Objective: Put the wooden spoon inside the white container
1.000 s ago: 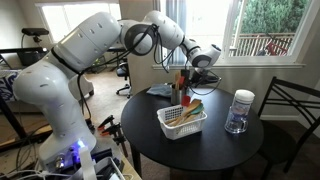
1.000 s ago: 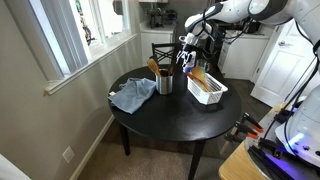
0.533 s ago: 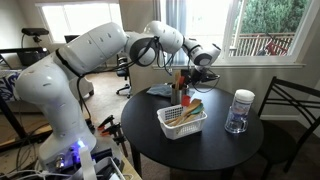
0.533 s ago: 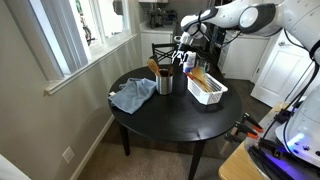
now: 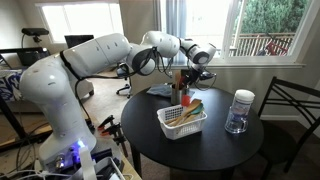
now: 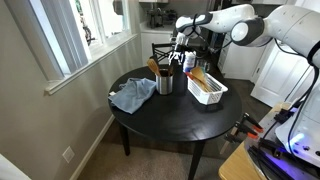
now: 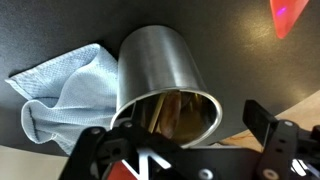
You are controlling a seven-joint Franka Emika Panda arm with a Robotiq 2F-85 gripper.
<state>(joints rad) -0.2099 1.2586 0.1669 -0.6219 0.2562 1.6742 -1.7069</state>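
- In an exterior view, my gripper (image 5: 187,72) hangs right above the steel cup (image 5: 179,97), and the white container (image 5: 181,122) sits just beside the cup.
- In an exterior view, a blue cloth (image 6: 130,96) lies on the cup's other side.
- Wrist view: I see jaws spread wide, holding nothing. The wooden spoon (image 7: 172,112) stands inside the cup.

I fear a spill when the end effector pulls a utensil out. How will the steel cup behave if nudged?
The steel cup looks tall and narrow, with utensils sticking above its rim, so it is probably top-heavy and apt to tip. Its smooth wall likely slides on the table; once down, it would roll.
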